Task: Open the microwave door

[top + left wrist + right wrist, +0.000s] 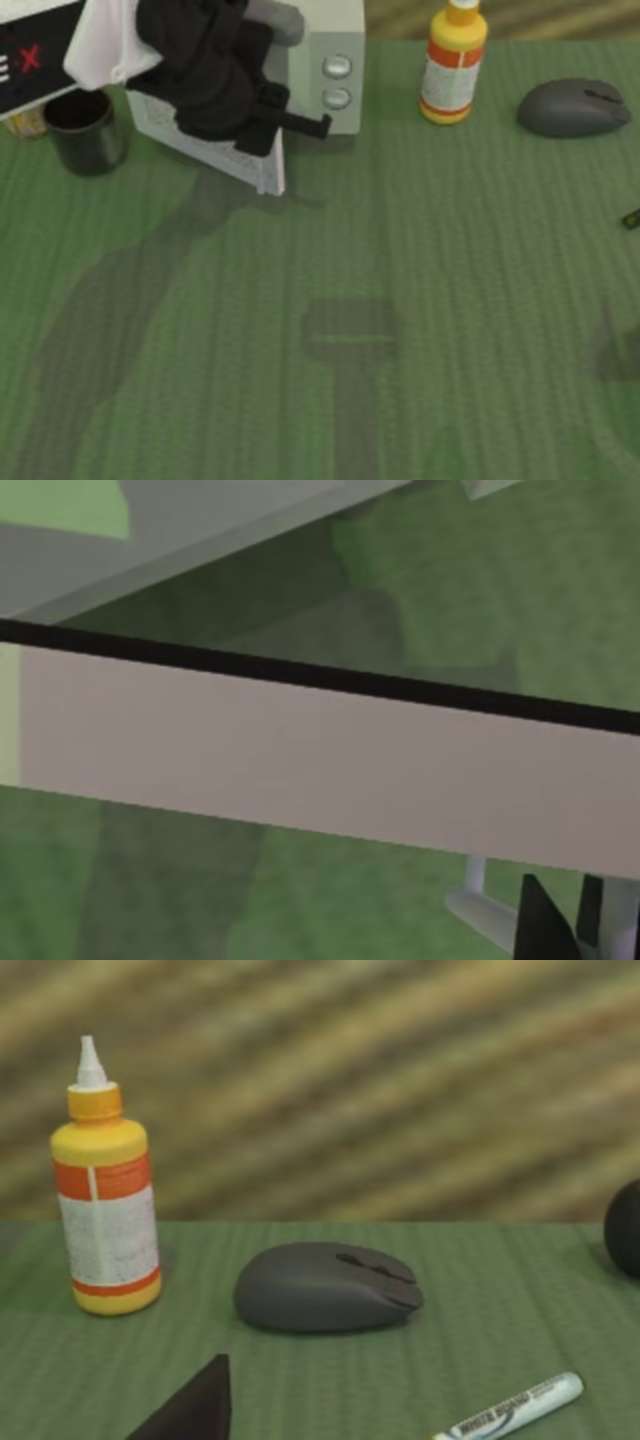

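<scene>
At table's far left: boxy off-white microwave (325, 60), its flat off-white door (262, 165) swung open. Left gripper (322, 125) over door's edge; grip cannot be told. Right arm parked offscreen.

Layout at the table's far edge

From left: dark round cup (84, 130), boxy off-white microwave (335, 40) with its flat door (215, 155) swung outward, yellow squeeze bottle (452, 65), grey computer mouse (573, 107); white marker pen (510, 1408) before the mouse.
</scene>
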